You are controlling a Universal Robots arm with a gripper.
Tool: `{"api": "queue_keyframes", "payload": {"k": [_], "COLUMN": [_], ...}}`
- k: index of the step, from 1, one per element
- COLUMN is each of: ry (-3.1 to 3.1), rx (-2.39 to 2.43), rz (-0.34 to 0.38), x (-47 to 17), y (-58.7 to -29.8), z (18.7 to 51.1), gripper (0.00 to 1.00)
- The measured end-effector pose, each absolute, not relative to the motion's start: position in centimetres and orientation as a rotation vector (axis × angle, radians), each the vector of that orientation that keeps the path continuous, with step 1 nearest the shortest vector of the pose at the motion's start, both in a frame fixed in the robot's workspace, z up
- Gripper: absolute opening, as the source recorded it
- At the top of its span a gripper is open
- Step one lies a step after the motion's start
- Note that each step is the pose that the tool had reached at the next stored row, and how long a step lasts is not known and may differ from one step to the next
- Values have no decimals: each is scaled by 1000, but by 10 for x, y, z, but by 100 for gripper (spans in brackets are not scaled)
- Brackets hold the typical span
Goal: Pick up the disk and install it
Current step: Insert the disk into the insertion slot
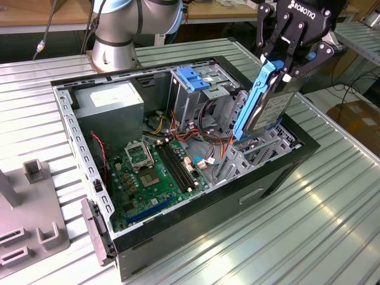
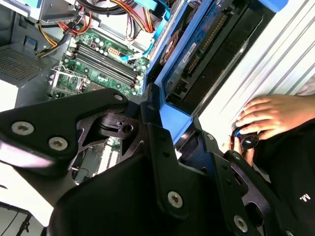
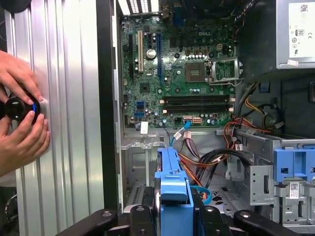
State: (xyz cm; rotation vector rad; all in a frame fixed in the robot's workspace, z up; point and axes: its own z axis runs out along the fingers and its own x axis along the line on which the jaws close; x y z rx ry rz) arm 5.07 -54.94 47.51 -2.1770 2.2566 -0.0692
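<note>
the disk — grey metal, blue-railed — hangs steeply tilted on edge over the open computer case.

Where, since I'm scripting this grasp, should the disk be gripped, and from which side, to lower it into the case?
Probably its upper end, from above, as the gripper holds it now. The disk hangs tilted, lower end down inside the computer case, so only the top end is free, and the blue carrier rail there gives a firm edge.

The silver table has long grooves. An open black computer box sits on it. A grey holder lies at the exterior view's left. Two hands hold a black knob on the table beside the box.
</note>
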Motion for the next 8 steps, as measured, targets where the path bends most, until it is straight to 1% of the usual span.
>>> {"api": "queue_keyframes", "payload": {"k": [2,8], "ry": [2248,2248], "rx": [-2168,-2166], "rz": [-49,-46], "x": [53,54], "y": [-551,-556], "z": [474,471], "gripper": [37,37]}}
